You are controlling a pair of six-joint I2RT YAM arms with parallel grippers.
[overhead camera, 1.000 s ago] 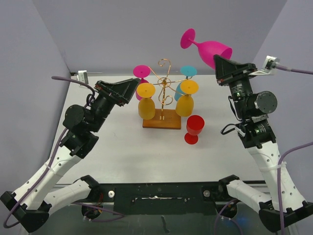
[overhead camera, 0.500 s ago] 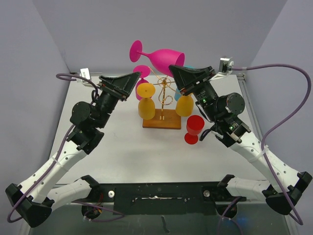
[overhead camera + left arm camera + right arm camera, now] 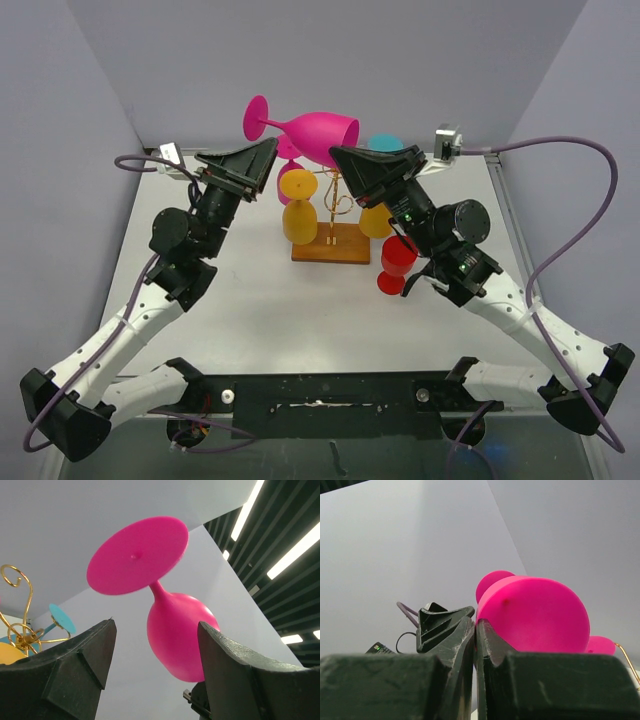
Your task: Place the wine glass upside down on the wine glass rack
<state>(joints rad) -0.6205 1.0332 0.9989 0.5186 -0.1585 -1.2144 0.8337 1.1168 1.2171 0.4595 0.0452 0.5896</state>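
Observation:
The magenta wine glass lies on its side in the air above the wine glass rack, with its foot pointing left. My right gripper is shut on the rim of its bowl, the wall pinched between the fingers. My left gripper stands open just left of the rack, below the stem, not touching it. In the left wrist view the glass hangs beyond the spread fingers, foot toward the camera. The rack's gold wire shows at the lower left.
Two yellow glasses hang upside down on the rack, with a teal one and a pink one behind. A red glass stands upright on the table beside the wooden base. Grey walls enclose the table.
My right arm has swung the magenta glass from the far right leftward over the rack, toward my left gripper. The left gripper has shifted slightly and stayed open.

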